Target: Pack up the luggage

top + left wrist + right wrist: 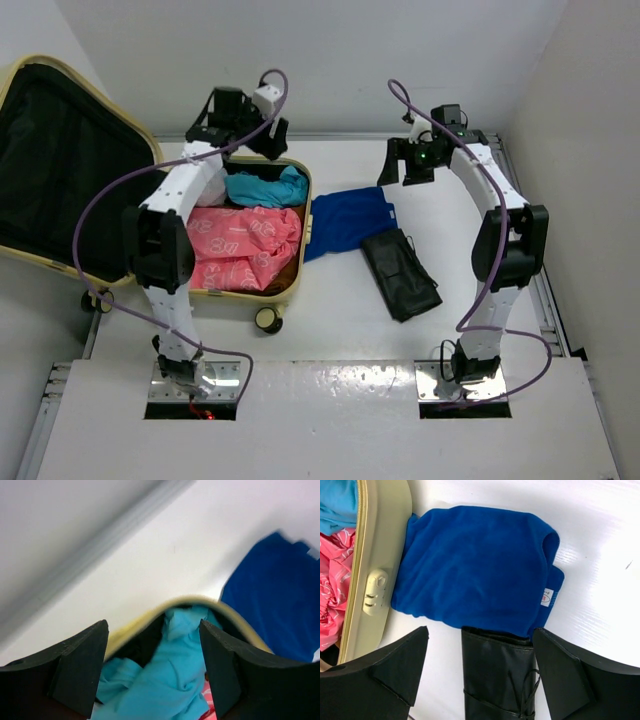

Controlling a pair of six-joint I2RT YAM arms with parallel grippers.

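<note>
The pale yellow luggage (288, 290) lies open at the left, its black-lined lid (60, 165) raised. Inside lie a pink patterned garment (245, 245) and a crumpled teal cloth (265, 187). My left gripper (262, 140) hovers open and empty above the luggage's far corner; the teal cloth (165, 680) and yellow rim (200, 600) show between its fingers. A folded blue garment (347, 222) lies right of the luggage, a black pouch (400, 273) beside it. My right gripper (412, 160) is open and empty above the blue garment (475, 565) and the pouch (500, 680).
The luggage's side lock (374, 592) faces the blue garment. A wheel (267, 319) sticks out at the luggage's near corner. White walls close the table at the back and right. Purple cables loop over both arms.
</note>
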